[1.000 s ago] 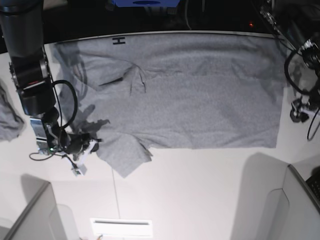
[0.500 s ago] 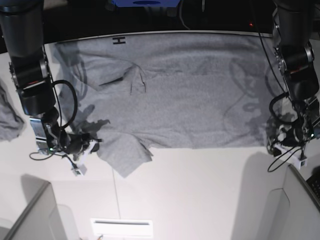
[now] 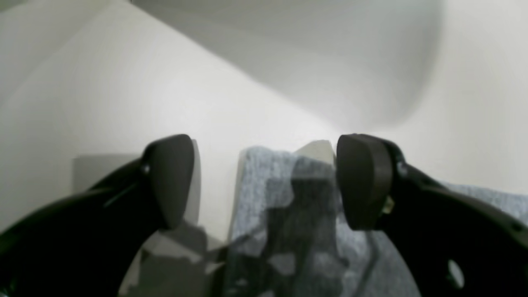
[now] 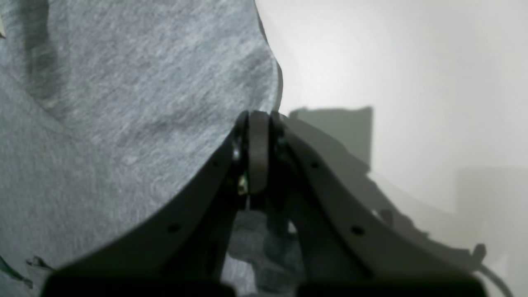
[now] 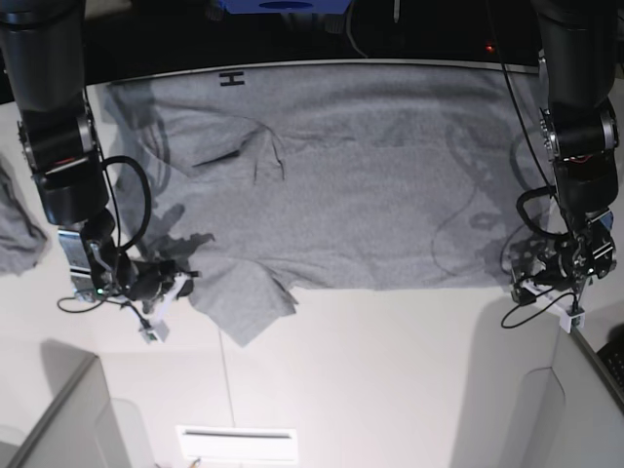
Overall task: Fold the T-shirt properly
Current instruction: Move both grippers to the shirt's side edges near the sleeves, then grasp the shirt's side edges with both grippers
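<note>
Item: large heather-grey short-sleeved cotton T-shirt [image 5: 361, 185], plain side up, spread nearly flat across the white table [image 5: 390, 380]. Black letter "H" mark [image 5: 231, 80] at the far edge; whether on cloth or table, cannot tell.

Progress: early. Body laid out in one layer with a few creases. One sleeve lies crumpled just ahead of the right gripper. No fold of the body is visible yet; all folds appear left to do.

Right gripper [image 5: 174, 285]: jaws clenched, tips at the sleeve edge with cloth under and beside them. Whether fabric is pinched between them, cannot tell. Arm reaches down low, wrist bent toward the shirt.

Left gripper [image 5: 531, 278]: jaws spread wide, holding nothing. The shirt's lower corner lies between and just below the fingertips [image 3: 363, 181]. Arm hangs near vertical, wrist low to the table, seemingly poised to pinch.

Also present: smaller grey cloth [image 5: 18, 229], well outside the right arm.
</note>
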You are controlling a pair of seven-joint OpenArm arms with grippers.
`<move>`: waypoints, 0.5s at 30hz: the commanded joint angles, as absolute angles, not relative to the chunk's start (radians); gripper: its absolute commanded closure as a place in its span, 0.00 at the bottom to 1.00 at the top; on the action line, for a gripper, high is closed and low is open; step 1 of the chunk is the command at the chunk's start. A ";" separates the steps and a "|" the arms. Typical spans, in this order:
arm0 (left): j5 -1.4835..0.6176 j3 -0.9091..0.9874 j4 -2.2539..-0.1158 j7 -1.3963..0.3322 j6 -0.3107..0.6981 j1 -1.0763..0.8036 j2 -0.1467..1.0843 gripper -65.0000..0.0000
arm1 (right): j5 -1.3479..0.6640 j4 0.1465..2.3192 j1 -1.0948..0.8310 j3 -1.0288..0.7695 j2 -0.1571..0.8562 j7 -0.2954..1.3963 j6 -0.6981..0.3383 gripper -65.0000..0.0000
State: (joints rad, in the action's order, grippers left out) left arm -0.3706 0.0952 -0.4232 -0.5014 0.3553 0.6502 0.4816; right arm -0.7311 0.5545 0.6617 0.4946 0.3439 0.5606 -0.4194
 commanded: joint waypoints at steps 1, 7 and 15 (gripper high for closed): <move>-0.374 0.096 -0.429 -0.518 0.358 0.668 0.492 0.19 | -0.711 0.555 0.682 0.493 0.352 0.587 -0.412 1.00; -0.374 0.096 -0.432 -0.516 0.358 0.648 0.489 0.26 | -0.711 0.556 0.682 0.493 0.352 0.587 -0.412 1.00; -0.374 0.096 -0.484 -0.516 0.358 0.593 0.461 1.00 | -0.707 0.556 0.676 0.493 0.351 0.575 -0.412 1.00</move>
State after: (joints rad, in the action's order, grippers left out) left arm -0.3920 0.0971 -0.4850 -0.4637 0.3515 0.5850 0.4515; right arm -0.7284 0.5545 0.6609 0.4946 0.3439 0.5552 -0.4194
